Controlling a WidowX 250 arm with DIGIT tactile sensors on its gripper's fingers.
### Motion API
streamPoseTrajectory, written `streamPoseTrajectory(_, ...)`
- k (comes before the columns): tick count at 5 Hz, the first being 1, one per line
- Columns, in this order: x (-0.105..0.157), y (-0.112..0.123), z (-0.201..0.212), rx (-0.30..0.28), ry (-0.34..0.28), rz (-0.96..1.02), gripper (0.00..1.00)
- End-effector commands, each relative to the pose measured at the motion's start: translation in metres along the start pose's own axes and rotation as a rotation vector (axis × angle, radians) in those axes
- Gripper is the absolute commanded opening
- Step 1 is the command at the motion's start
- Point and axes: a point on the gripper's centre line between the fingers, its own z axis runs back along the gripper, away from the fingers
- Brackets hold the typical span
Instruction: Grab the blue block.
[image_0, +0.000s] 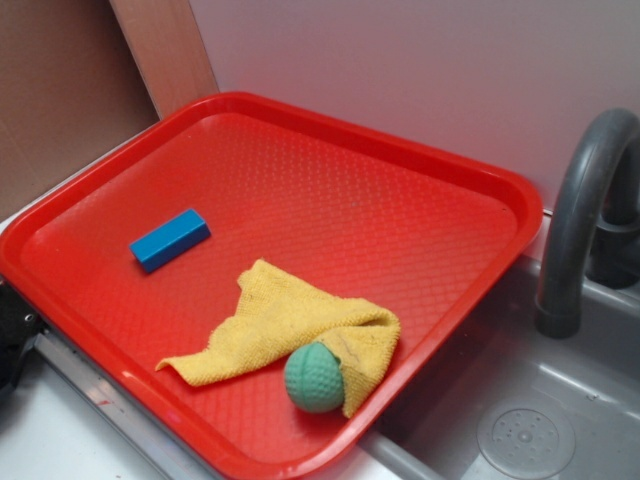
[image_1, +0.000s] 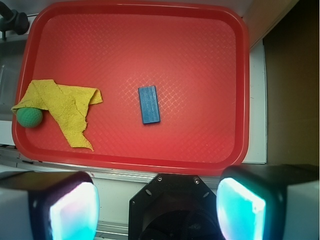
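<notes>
Wrist cam: claw (image_1: 157, 202) spread wide, empty; blue block (image_1: 149, 104) on tray (image_1: 210, 150), well ahead.

White wall (image_0: 420, 70) behind — grey sink (image_0: 520, 420) beside.

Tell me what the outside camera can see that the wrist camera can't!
Only the exterior view shows the whole grey faucet curving over the sink, with the drain in its floor.

Only the wrist view shows the gripper, its two fingers spread wide apart and holding nothing, well back from the tray.

Both show the red tray with the blue block lying flat on its own, the yellow cloth crumpled, and the green ball tucked against the cloth's edge.
</notes>
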Motion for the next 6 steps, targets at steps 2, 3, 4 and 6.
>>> streamPoseTrajectory(2,0.022,0.003,-0.019,-0.047,0.011,-0.015,1.00)
streamPoseTrajectory(3,0.038,0.006,-0.040,-0.013,-0.039,0.006,1.00)
streamPoseTrajectory(4,0.049,0.012,-0.073,0.018,-0.090,0.007,1.00)
streamPoseTrajectory(6,0.062,0.001,-0.163,0.023,-0.012,-0.065,1.00)
